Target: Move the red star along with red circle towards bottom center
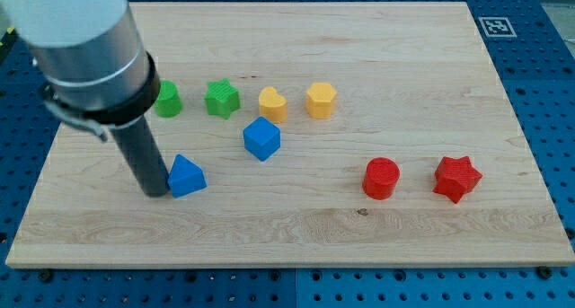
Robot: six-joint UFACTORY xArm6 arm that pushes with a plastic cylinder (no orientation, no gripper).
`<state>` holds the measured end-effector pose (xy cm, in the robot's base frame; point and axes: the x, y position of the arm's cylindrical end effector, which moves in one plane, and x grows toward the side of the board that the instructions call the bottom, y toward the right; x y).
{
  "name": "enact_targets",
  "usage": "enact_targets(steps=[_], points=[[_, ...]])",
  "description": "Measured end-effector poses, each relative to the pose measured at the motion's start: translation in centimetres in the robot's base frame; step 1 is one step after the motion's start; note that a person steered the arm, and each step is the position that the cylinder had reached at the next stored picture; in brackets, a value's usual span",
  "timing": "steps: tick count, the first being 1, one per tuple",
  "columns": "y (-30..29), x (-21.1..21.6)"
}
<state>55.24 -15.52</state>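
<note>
Wooden counter (296, 218) fills most of my view, a pale board over a blue pegged surface. My tip (156, 191) sits at the view's left, touching or just beside the left edge of the blue triangular block (187, 176). This arm carries no end effector with jaws, only the dark rod, so I have nothing apart or together to report.

Both task pieces lie well apart from my tip, over at the view's right. I see the red circle (381, 178) at lower right of centre, and the red star (456, 178) near it, further toward the right edge, at about the same height.

Across the upper middle I count a row: a green block (167, 100) partly hidden behind the arm, a green star (221, 99), a yellow block (273, 104) and a yellow hexagon (320, 101). A blue cube (261, 138) rests just below the yellow block.
</note>
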Motion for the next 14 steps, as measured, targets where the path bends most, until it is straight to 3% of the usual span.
enact_targets(steps=[1, 2, 5, 6, 7, 9, 11, 14], points=[[1.2, 3.7], [8.7, 5.9], [39.1, 5.9], [40.8, 4.3], [41.3, 0.1], [41.2, -2.5], [40.7, -2.3], [34.7, -1.6]])
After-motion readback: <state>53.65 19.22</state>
